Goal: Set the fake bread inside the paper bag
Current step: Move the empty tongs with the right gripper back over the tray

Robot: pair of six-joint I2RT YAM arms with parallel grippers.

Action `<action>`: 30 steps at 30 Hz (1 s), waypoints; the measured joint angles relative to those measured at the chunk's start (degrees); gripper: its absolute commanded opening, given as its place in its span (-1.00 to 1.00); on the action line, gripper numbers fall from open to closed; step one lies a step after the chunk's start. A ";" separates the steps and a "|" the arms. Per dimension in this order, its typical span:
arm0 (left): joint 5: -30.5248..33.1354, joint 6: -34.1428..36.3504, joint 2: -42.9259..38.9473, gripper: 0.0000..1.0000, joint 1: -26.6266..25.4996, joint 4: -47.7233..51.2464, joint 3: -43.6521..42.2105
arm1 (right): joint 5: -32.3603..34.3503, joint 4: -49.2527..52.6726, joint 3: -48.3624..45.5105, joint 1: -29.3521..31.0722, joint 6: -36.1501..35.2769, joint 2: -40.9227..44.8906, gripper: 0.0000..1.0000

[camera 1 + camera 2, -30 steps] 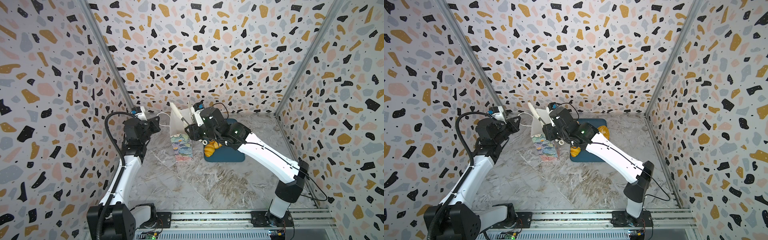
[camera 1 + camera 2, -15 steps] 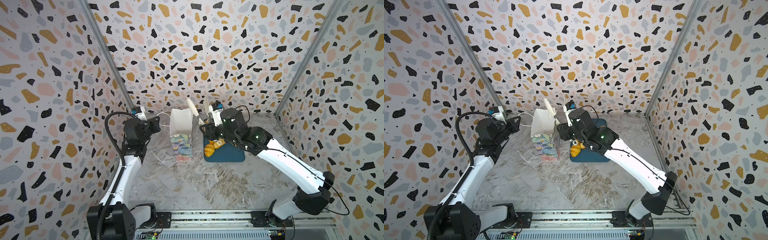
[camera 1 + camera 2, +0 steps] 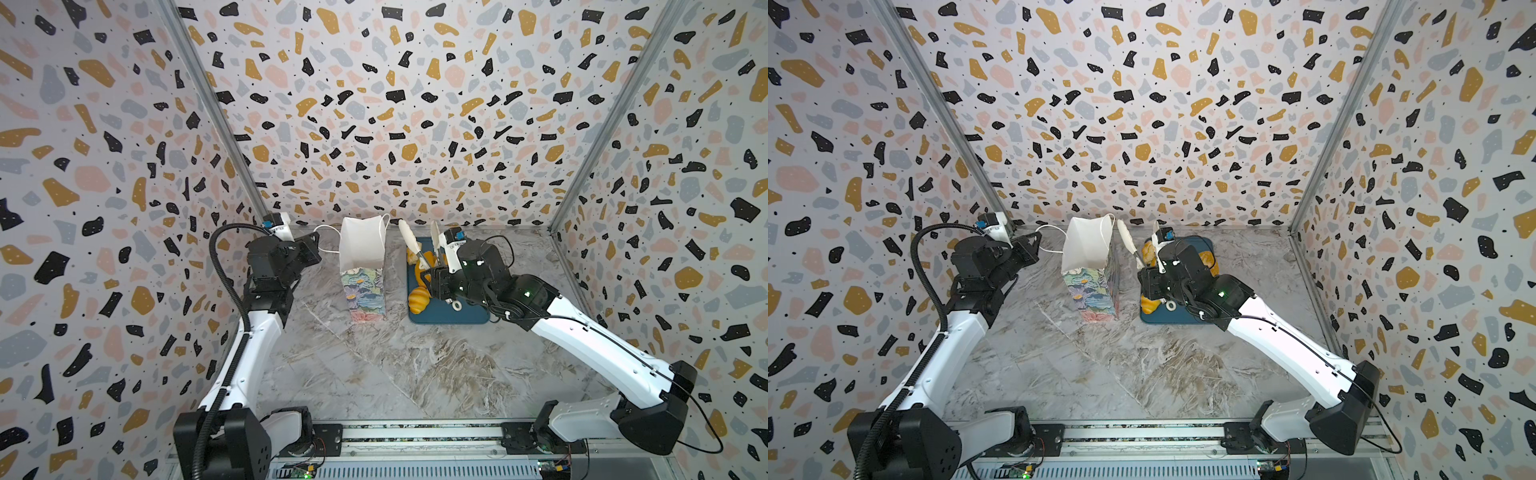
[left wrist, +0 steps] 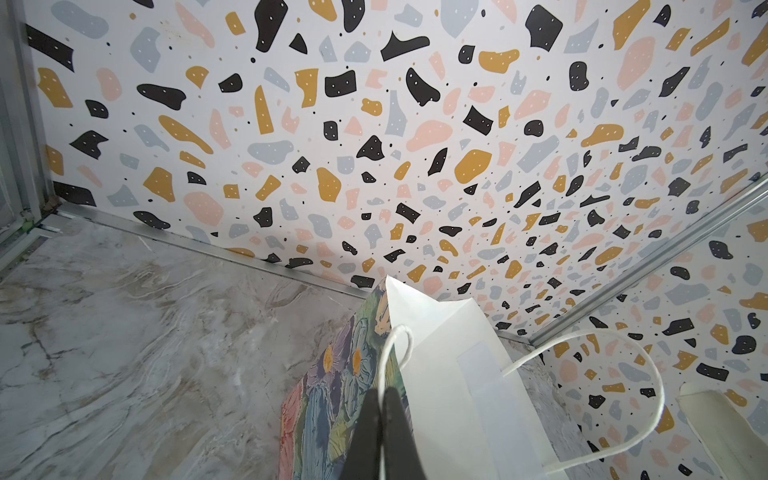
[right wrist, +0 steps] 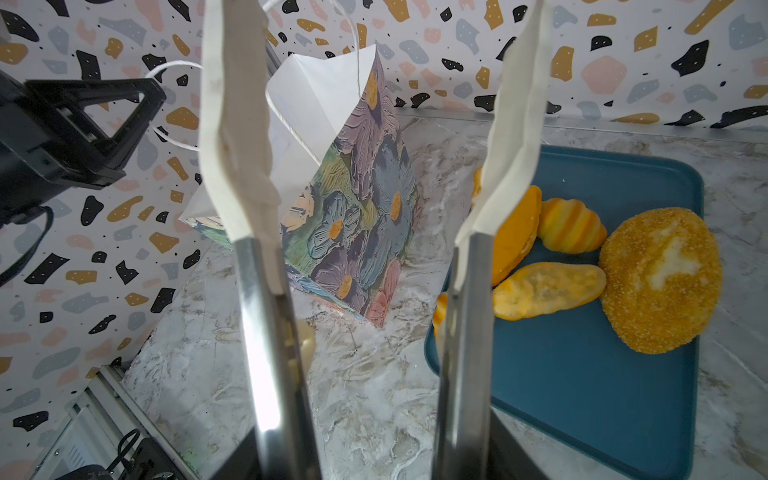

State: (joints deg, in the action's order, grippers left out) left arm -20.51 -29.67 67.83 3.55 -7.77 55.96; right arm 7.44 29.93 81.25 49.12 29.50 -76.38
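The paper bag [image 3: 360, 266] stands upright near the back edge of the counter [image 3: 374, 374], left of the middle, with its white-lined mouth facing up. The left gripper [image 4: 380, 399] has its fingers [image 4: 370, 419] pressed together on what looks like the near cord handle [image 4: 401, 327], pulling that side outward. The bag is thin and light and would probably tip or fold without that hold. No bread shows in the part of the lining that can be seen, and its bottom is hidden, so I cannot tell what it holds. Just beside the bag, toward the right, a dark-blue tray [image 5: 582, 395] carries the fake bread. It holds a big seeded loaf [image 5: 660, 278], a ridged roll [image 5: 571, 226], a smooth orange oval [image 5: 515, 232] and a long tan piece [image 5: 548, 289], and another roll [image 3: 417, 300] lies at the tray's edge nearest the bag. The right gripper [image 3: 432, 276] clasps a pair of tongs [image 5: 266, 311]. Their white-tipped arms are spread, with nothing between them, above the gap between bag and tray. The breads look light and squashy, likely foam. The smooth oval may slip, so a pinch across its narrow middle seems best. The seeded loaf has a rougher skin to grip, but it is wide for both the tongs and the narrow bag mouth.
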 measured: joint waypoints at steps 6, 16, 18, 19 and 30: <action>0.09 0.07 0.00 -1.00 -0.04 0.02 0.00 | 0.00 -1.09 -4.79 -0.13 1.27 3.65 0.15; 0.11 0.26 0.00 -1.00 -0.09 0.04 0.00 | -0.48 -3.43 -13.70 -1.25 3.41 6.38 0.15; 0.13 0.33 0.00 -1.00 -0.09 0.09 0.00 | -0.59 -3.58 -14.71 -1.53 3.76 6.36 0.15; 0.22 0.33 0.02 -1.00 -0.09 0.09 0.00 | -0.66 -3.76 -15.28 -1.66 3.91 6.38 0.15; 0.50 0.37 0.92 -1.00 -0.09 0.13 0.00 | -2.86 -5.97 -21.11 -3.72 5.05 6.36 0.15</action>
State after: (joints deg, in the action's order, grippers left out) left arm -20.01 -29.30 68.75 3.46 -7.64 55.96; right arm 4.58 23.97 60.14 45.41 34.54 -70.02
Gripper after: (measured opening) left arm 0.046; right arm 0.579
